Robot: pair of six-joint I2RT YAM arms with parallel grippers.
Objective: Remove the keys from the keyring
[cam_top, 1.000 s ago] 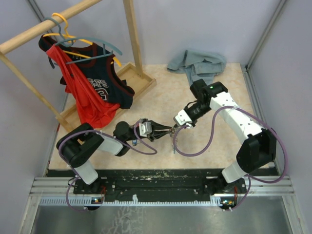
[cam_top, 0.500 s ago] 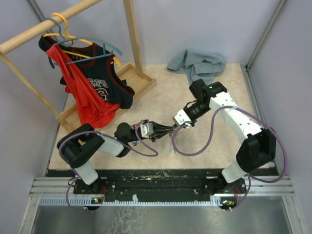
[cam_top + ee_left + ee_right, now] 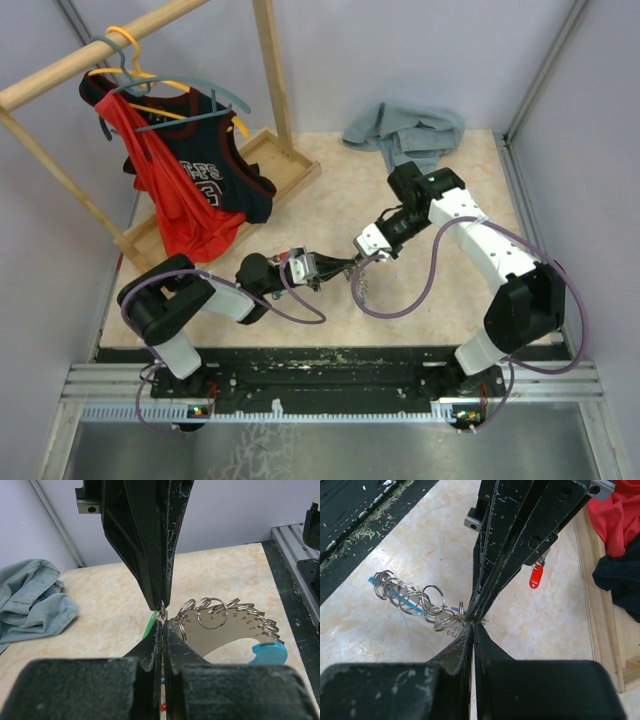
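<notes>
The keyring [image 3: 212, 614] is a bunch of silvery rings strung on a numbered metal plate, with a light blue tag [image 3: 268, 653] and a green tag [image 3: 149, 625]. It hangs between the two grippers over the table middle [image 3: 365, 288]. My left gripper [image 3: 163, 624] is shut on a thin ring at the bunch's edge. My right gripper [image 3: 474, 625] is shut on the same spot, tip to tip with the left fingers [image 3: 492, 570]. The rings [image 3: 412, 599] trail off to the left in the right wrist view. A red tag [image 3: 536, 576] shows beyond the left fingers. No key blades are plain to see.
A grey cloth [image 3: 405, 128] lies at the back of the table. A wooden clothes rack [image 3: 262, 160] with a red and a dark jersey [image 3: 190, 190] on hangers stands at the back left. Purple cables [image 3: 410, 300] loop from both arms.
The left gripper has closed onto the ring at the right gripper's tip and moved slightly right. The hanging bunch has bunched up under the tips.
</notes>
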